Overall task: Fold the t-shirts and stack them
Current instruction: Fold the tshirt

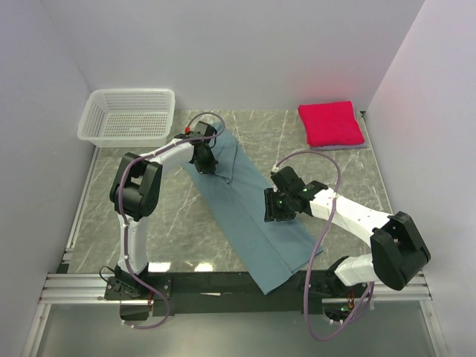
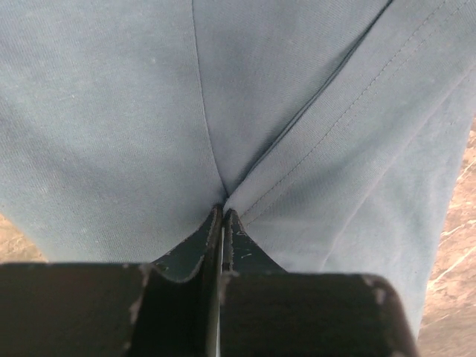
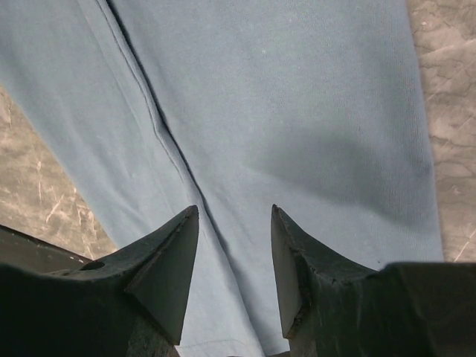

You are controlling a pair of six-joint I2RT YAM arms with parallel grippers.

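We see a grey marbled worktop (image 1: 171,223) with a teal-blue t-shirt (image 1: 253,216) lying on it as a long strip, running diagonally from far centre to the near edge, which its end overhangs. At the far right, a folded crimson-pink t-shirt (image 1: 331,123) rests on a thin lavender t-shirt (image 1: 343,147). A white mesh basket (image 1: 123,137) stands at the far left corner.

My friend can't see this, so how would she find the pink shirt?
Start at the marble table and go to its far right corner. The pink shirt lies there, folded into a square, unlike the long teal shirt spread across the middle.
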